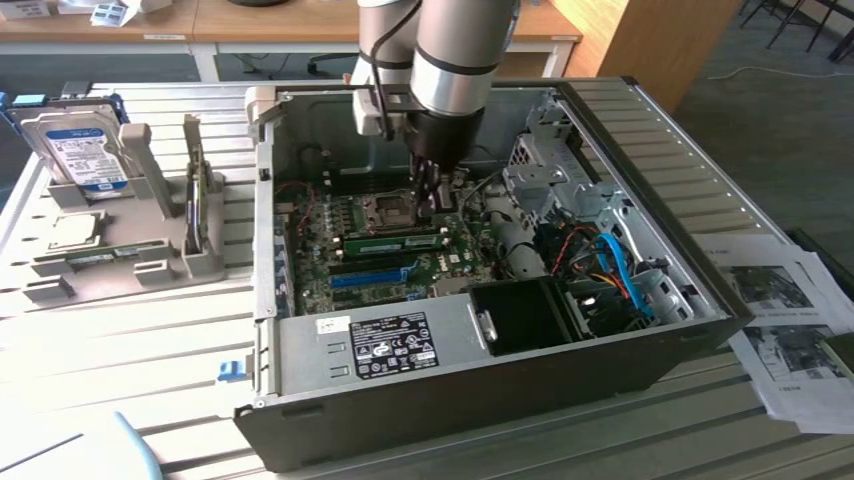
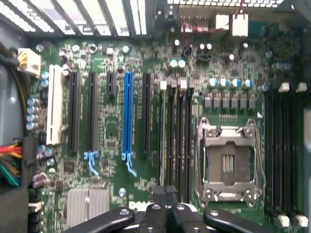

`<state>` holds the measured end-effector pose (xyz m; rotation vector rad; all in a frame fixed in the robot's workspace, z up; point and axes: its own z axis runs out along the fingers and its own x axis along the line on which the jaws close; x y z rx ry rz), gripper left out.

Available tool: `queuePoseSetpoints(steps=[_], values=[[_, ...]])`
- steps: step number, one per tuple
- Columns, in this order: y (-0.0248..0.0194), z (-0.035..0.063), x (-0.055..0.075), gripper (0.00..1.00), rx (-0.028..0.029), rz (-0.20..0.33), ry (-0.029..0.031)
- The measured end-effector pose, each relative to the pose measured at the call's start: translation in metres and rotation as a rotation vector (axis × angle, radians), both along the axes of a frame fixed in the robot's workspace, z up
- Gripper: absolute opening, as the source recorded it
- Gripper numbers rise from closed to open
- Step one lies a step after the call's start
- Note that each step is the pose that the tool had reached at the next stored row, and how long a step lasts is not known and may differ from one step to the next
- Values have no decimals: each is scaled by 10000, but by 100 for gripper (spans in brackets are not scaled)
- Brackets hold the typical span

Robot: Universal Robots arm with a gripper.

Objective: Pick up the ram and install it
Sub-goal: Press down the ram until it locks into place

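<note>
- Showing the gripper (image 2: 167,213) with fingers fully closed, low over the motherboard (image 2: 112,141) beside the empty CPU socket (image 2: 227,162).
- Whether anything is pinched cannot be told.
- The ram (image 1: 395,242), a green stick, lies among the memory slots in the exterior view.
- Likely light, stiff and fragile; best held by its long edges.

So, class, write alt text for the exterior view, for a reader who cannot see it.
A silver robot arm reaches down into an open grey computer case, its shut gripper just above the long green RAM stick lying across the green motherboard beside the empty processor socket. On the exterior view's left, a grey rack holds a blue-labelled hard drive.
</note>
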<state>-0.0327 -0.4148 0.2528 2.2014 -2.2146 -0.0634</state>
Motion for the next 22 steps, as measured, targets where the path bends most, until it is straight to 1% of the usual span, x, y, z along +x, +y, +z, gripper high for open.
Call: queuePoseSetpoints(steps=[14,22], values=[[0,-4,-320,9,0,1,-1],[0,-6,-480,9,0,1,-1]])
